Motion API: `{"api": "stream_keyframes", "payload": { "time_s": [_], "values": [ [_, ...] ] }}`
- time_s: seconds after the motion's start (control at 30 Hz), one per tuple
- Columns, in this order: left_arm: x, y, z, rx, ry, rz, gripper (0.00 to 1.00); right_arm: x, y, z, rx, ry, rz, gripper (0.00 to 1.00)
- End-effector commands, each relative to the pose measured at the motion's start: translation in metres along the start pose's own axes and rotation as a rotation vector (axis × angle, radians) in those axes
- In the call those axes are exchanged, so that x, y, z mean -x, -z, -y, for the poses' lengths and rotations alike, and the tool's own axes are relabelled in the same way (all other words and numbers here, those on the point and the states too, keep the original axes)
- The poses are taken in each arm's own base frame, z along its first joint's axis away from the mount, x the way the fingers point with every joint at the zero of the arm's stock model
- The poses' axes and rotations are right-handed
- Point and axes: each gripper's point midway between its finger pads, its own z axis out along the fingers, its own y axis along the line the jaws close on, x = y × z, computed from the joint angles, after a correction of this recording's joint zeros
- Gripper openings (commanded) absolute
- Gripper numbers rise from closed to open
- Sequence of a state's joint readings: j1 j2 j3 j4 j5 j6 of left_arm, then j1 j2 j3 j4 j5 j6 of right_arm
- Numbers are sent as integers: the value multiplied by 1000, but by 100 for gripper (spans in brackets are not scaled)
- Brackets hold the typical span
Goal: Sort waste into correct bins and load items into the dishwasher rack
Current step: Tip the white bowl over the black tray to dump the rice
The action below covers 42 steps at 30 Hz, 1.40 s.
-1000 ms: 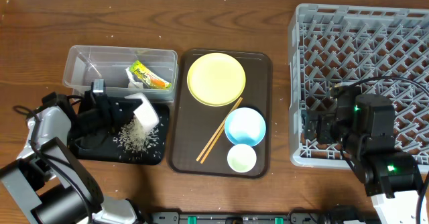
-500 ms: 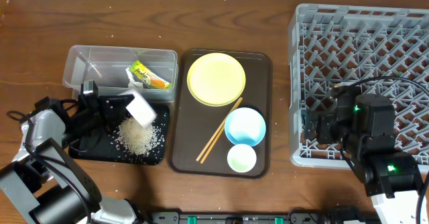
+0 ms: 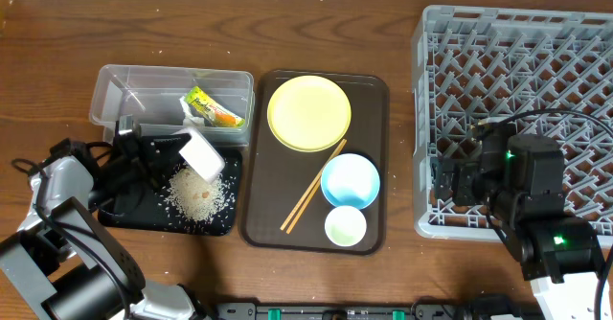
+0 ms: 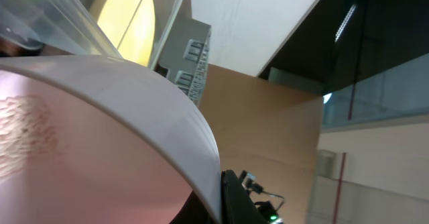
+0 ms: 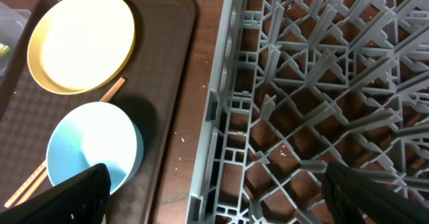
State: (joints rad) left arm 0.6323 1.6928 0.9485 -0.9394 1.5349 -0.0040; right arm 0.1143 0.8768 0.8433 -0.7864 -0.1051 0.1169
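Overhead: our left gripper [image 3: 165,152] is clamped on the white bowl [image 3: 202,154], tipped over the black tray [image 3: 123,213]; rice [image 3: 198,195] lies just below it. We judge the emptying nearly done. Next: level it and carry it to the rack [image 3: 517,61]. Our right gripper [image 5: 214,192] is wide and empty over the rack edge. Print on the wrapper [image 3: 212,107] is unreadable.

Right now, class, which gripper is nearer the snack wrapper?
Left. The left gripper, holding the white bowl over the black tray, is near the snack wrapper in the clear tub; the right gripper is far off by the dishwasher rack.
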Motion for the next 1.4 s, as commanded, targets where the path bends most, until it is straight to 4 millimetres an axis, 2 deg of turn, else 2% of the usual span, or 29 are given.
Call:
{"api": "stream_keyframes", "payload": {
  "time_s": [0.0, 0.07, 0.2, 0.27, 0.4, 0.53, 0.57, 0.73, 0.87, 0.97, 1.07, 1.13, 1.37],
  "values": [
    [0, 2, 5, -37, 91, 1, 6, 7, 4, -1, 2, 9, 20, 99],
    [3, 1, -1, -4, 59, 8, 6, 7, 4, -1, 2, 9, 20, 99],
    [6, 4, -30, 163, 64, 29, 6, 7, 4, -1, 2, 9, 19, 99],
    [6, 4, -33, 184, 63, 32, 6, 7, 4, -1, 2, 9, 20, 99],
    [6, 4, -31, 172, 57, 30, 6, 7, 4, -1, 2, 9, 20, 99],
    [3, 1, -1, -1, -135, 8, 6, 7, 4, -1, 2, 9, 20, 99],
    [3, 1, 1, -15, -154, 8, 6, 7, 4, -1, 3, 9, 20, 99],
    [5, 2, -14, 75, -69, 14, 6, 7, 4, -1, 3, 9, 20, 99],
    [3, 2, 6, -38, -199, 9, 6, 7, 4, -1, 2, 9, 20, 99],
    [5, 2, 3, -22, -225, 12, 6, 7, 4, -1, 2, 9, 20, 99],
    [7, 2, -6, 29, -161, 14, 6, 7, 4, -1, 3, 9, 20, 99],
    [5, 2, 7, -41, -236, 12, 6, 7, 4, -1, 3, 9, 20, 99],
    [6, 2, 5, -28, -230, 13, 6, 7, 4, -1, 3, 9, 20, 99]
  ]
}}
